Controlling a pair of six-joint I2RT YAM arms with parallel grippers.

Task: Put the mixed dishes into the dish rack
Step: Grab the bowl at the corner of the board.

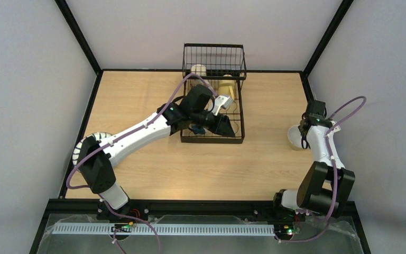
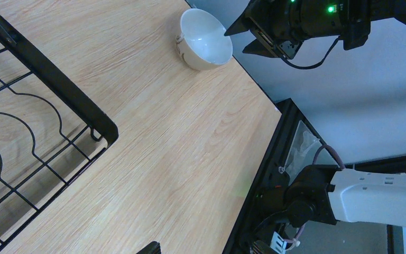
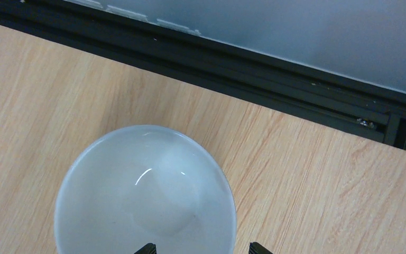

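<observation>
The cream bowl (image 3: 145, 196) is sitting upright near the worktop's (image 1: 137, 95) right edge, directly under the right gripper (image 3: 203, 250), whose jaws are standing apart above one side of its rim; the left gripper (image 1: 219, 124), jaws likewise apart, is hanging over the dish rack (image 1: 214, 46).

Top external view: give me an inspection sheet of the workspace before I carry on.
Surface: light wooden table.
Job's things: black wire dish rack holds beige mug, yellow mug; cream bowl on table right; striped white plate at left edge.
Clutter: nothing seen.
Grippers: left gripper open over rack's lower level; right gripper open above cream bowl.
Cables: purple cables loop along both arms.
Surroundings: grey walls, black frame.
</observation>
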